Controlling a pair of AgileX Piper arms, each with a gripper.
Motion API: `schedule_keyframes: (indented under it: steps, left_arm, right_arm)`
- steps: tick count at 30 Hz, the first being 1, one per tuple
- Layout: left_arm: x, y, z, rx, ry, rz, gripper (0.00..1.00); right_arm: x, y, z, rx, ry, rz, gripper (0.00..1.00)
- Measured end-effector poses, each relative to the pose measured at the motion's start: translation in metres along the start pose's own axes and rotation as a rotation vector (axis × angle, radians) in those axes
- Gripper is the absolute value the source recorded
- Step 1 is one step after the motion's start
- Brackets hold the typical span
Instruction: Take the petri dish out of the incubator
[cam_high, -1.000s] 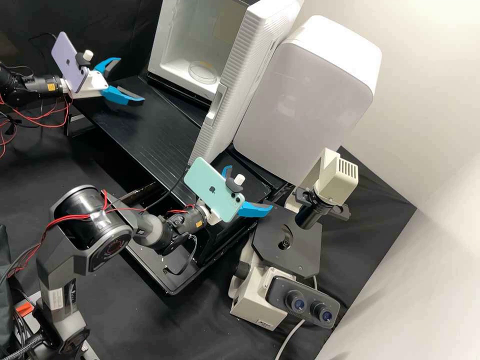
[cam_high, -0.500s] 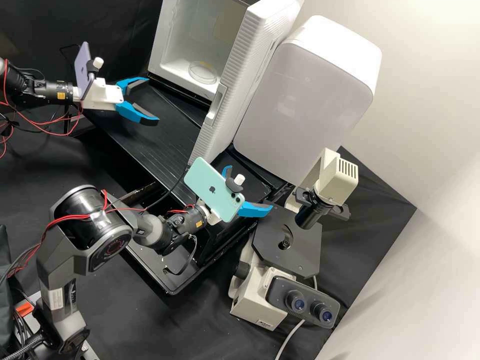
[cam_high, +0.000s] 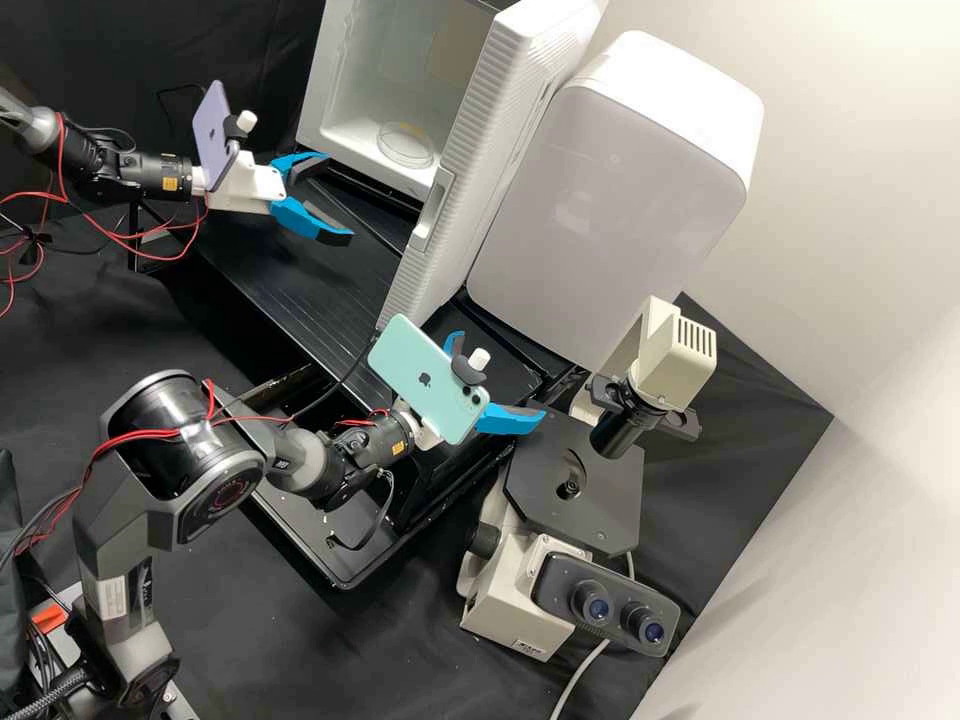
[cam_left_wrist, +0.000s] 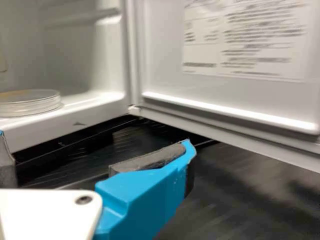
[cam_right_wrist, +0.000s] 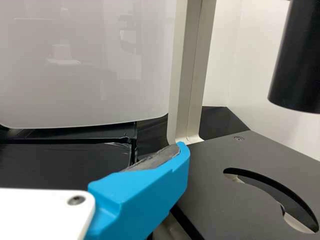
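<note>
Dish: the petri dish (cam_high: 405, 143) lies flat on the floor of the open incubator (cam_high: 335, 90), a little behind the front sill, with nothing touching it.
Door: the incubator door (cam_high: 480, 150) is swung wide, so the chamber mouth faces the left arm.
Left tool: the left tool (cam_high: 338, 197) hangs over the desk (cam_high: 300, 280) just outside the sill. Its blue fingers (cam_left_wrist: 150, 180) are spread apart with nothing between them.
Key relation: the dish lies ahead of the left tool, deeper in and slightly higher than the fingers. In the left wrist view it sits nearer one finger's line than the other's, not centred.
Axis: the dish is round and has no long axis. The fingers spread level with the desk, which looks suited to closing across the rim.
Nearer arm: the left, by far. The right tool (cam_high: 510, 400) sits by the microscope (cam_high: 590, 520) stage, outside the door and well apart from the dish, its fingers also apart and empty.
Left arm pose: stretched out almost level, wrist straight, tool tipped slightly down.
Next move, judged: lift over the sill, centre on the dish, then go in.
</note>
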Motion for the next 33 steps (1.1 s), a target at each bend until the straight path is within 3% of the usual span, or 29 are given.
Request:
schedule_keyframes:
  steps: [9,13,17,24,33]
  left_arm:
    - [0.03,0.012,-0.027,-0.053,0.112,0.016,1.0]
    - [0.043,0.014,-0.033,-0.054,0.133,0.004,1.0]
    - [0.049,0.017,-0.031,-0.064,0.128,-0.018,1.0]
    - [0.063,0.029,-0.024,-0.121,0.124,-0.032,1.0]
    - [0.07,0.027,-0.015,-0.117,0.095,-0.035,1.0]
  right_arm:
    - [0.0,0.0,0.0,0.0,0.0,0.0,1.0]
    - [0.0,0.0,0.0,0.0,0.0,0.0,1.0]
    - [0.0,0.0,0.0,0.0,0.0,0.0,1.0]
    - [0.0,0.0,0.0,0.0,0.0,0.0,1.0]
    - [0.0,0.0,0.0,0.0,0.0,0.0,1.0]
